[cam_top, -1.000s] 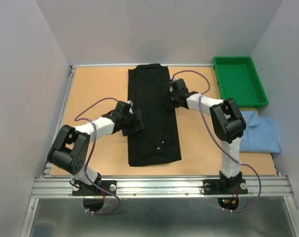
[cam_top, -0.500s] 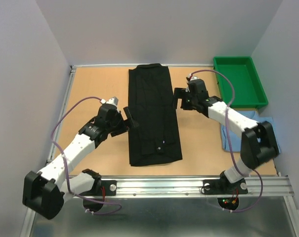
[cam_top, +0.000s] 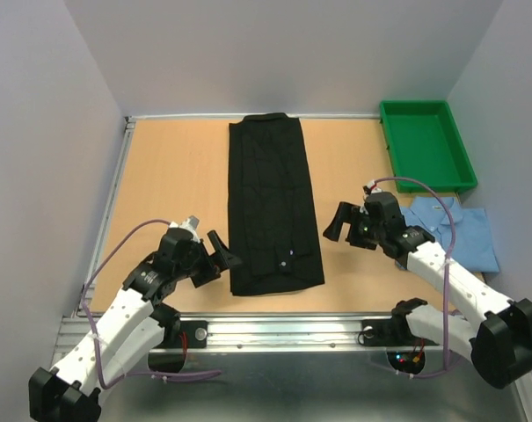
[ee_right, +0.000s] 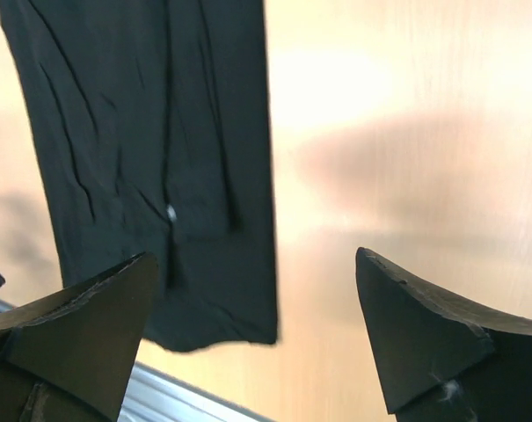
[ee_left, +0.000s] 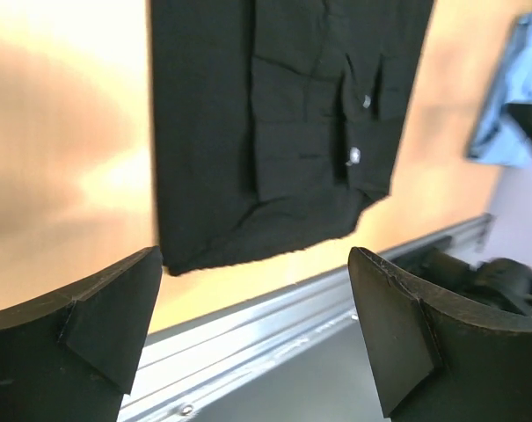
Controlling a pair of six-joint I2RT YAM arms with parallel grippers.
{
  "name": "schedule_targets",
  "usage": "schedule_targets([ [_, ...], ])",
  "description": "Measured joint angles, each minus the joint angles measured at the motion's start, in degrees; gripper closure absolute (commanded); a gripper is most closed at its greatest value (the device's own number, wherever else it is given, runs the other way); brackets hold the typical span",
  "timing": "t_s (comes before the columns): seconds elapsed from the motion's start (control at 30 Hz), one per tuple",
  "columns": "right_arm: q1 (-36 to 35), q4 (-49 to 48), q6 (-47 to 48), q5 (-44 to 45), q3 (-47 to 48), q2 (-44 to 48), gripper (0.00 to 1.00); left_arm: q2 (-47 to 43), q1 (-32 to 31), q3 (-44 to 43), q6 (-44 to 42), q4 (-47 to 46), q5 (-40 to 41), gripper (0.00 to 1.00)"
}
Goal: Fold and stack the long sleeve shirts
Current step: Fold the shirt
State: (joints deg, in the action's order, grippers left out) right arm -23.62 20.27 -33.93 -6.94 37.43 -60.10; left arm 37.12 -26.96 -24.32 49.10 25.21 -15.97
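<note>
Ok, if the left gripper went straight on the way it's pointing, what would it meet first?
The left gripper would probably meet the near end of the black shirt, though depth is unclear.

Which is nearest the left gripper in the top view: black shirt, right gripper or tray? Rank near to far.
1. black shirt: just right of the left gripper, at the shirt's near left corner.
2. right gripper: across the shirt, off its right edge.
3. tray: back right, well beyond both.
</note>
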Motion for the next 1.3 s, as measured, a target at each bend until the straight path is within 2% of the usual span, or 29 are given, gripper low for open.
schedule_targets([
  [0.13,0.0,4.3,-1.9,-1.6,-3.8,4.0,0.18,-3.5,0.0,4.7,4.9,1.0,-2.2,0.09],
  [0.33,-1.0,8.0,-3.9,-1.9,-5.7,4.0,0.24,-0.5,0.0,5.1,6.7,4.5,-1.5,0.20],
  [0.43,-3.8,8.7,-6.0,-1.0,-6.4,2.4,0.25,2.2,-0.6,5.1,7.3,5.0,-1.1,0.30],
  [0.83,-15.7,8.8,-12.9,5.4,-6.4,-6.0,0.25,14.7,-7.4,2.6,9.1,4.0,3.1,0.37],
  [1.23,-16.8,7.3,-14.5,6.9,-5.6,-7.8,0.25,22.9,-10.8,-0.8,9.9,-1.3,6.8,0.42],
  [1.3,-17.0,6.7,-14.5,7.0,-5.2,-8.6,0.25,23.7,-11.2,-1.0,10.0,-2.3,7.0,0.46],
])
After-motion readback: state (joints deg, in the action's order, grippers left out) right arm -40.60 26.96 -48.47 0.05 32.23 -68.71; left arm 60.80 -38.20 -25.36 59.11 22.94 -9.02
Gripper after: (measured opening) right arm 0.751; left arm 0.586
